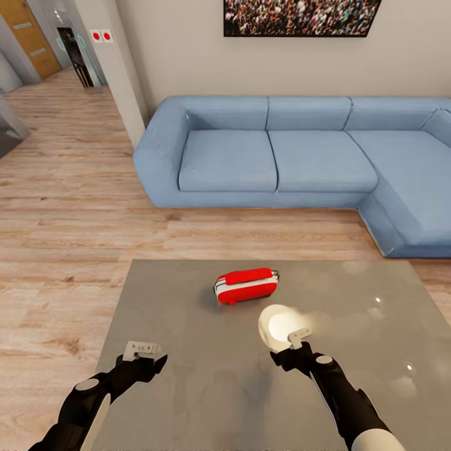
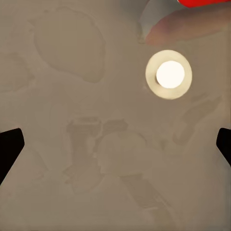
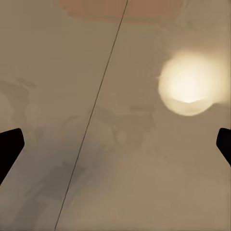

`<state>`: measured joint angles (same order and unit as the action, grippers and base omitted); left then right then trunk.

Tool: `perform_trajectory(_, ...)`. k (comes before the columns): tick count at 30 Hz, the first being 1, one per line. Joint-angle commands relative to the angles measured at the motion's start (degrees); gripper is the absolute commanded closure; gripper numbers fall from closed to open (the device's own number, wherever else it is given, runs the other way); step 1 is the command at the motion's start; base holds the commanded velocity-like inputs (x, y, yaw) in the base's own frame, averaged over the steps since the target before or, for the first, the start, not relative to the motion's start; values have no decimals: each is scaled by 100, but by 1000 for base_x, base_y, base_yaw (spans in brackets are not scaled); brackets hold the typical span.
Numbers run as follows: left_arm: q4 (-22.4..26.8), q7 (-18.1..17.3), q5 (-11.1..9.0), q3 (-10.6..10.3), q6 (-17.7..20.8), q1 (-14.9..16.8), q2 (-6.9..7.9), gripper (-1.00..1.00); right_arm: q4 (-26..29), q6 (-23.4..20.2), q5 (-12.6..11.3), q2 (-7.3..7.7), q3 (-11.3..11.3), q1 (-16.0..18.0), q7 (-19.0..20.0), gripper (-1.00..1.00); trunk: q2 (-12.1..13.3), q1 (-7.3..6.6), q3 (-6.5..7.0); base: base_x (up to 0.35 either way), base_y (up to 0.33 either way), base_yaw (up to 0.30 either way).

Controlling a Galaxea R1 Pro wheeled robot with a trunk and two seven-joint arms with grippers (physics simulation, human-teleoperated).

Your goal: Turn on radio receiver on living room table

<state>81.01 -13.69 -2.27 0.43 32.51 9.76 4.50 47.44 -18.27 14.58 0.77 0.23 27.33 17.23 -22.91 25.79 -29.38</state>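
Radio receiver (image 1: 246,285) on table (image 1: 188,388), beyond both grippers; right gripper (image 1: 293,351) nearer; both spread wide.

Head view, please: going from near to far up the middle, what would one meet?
Right gripper → glossy grey stone-like table → small bright red radio receiver → light wood plank floor → blue L-shaped sofa → framed crowd picture.

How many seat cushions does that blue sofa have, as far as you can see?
3 in view. On the sofa, one seat cushion at the left end, a second beside it, and a third on the corner section at right, cut off by the picture's edge, so more may be hidden.
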Motion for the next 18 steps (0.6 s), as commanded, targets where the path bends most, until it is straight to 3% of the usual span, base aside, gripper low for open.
perform_trajectory(1, 2, -1, 0, 0, -1, 0, -2, -100, 4, -2, 0, -1, -1, 0, 0, -100, 0, 0, -10, 0, 0, 0)
perform_trajectory(8, 34, -16, -17, 1, -4, 0, -16, -100, 75, -22, 5, -3, -6, 0, -16, -100, 0, 0, -69, 0, 0, 0)
perform_trajectory(11, 74, -12, -19, 0, -2, 0, -19, -100, 536, -40, -35, 6, -37, 0, -42, -100, 0, 0, -74, 0, 0, 0)
perform_trajectory(18, 174, -8, -11, -13, 23, 0, -19, -100, 740, -40, -29, 6, -40, 0, -94, -100, 0, 0, -76, 0, 0, 0)
